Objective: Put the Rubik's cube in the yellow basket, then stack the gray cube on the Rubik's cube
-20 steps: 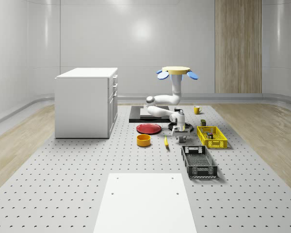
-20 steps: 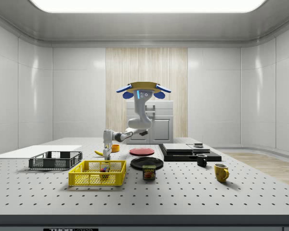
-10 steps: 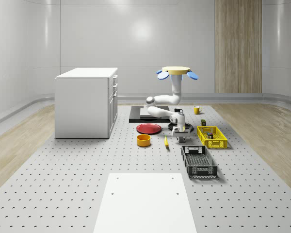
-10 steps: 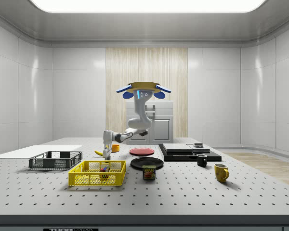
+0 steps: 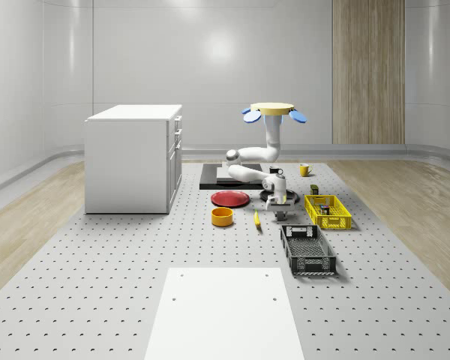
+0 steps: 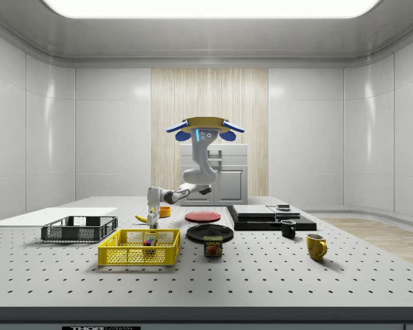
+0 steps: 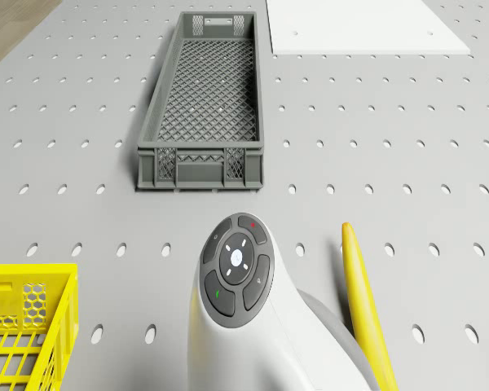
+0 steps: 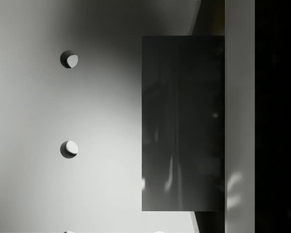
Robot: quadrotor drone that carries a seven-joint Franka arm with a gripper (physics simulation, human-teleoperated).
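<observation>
The drone (image 5: 275,110) hovers over the table's far middle, its white arm bent forward and down. My gripper (image 5: 277,215) hangs close to the table between the banana and the yellow basket (image 5: 337,223), just behind the dark crate. In the side view the gripper (image 6: 152,221) sits low behind the basket (image 6: 138,256). The Rubik's cube (image 6: 149,242) lies inside the basket. The wrist view has the gray cube (image 8: 183,124) right up against the camera, resting on the perforated table. The arm's wrist (image 7: 236,269) shows in the drone view beside a corner of the basket (image 7: 24,326).
A dark gray crate (image 5: 307,249) lies in front of the gripper and a banana (image 5: 256,219) beside it. An orange bowl (image 5: 223,217), red plate (image 5: 230,199) and white cabinet lie to the whole-scene view's left, a white sheet at its front middle. A Spam can (image 6: 213,246) stands near the basket.
</observation>
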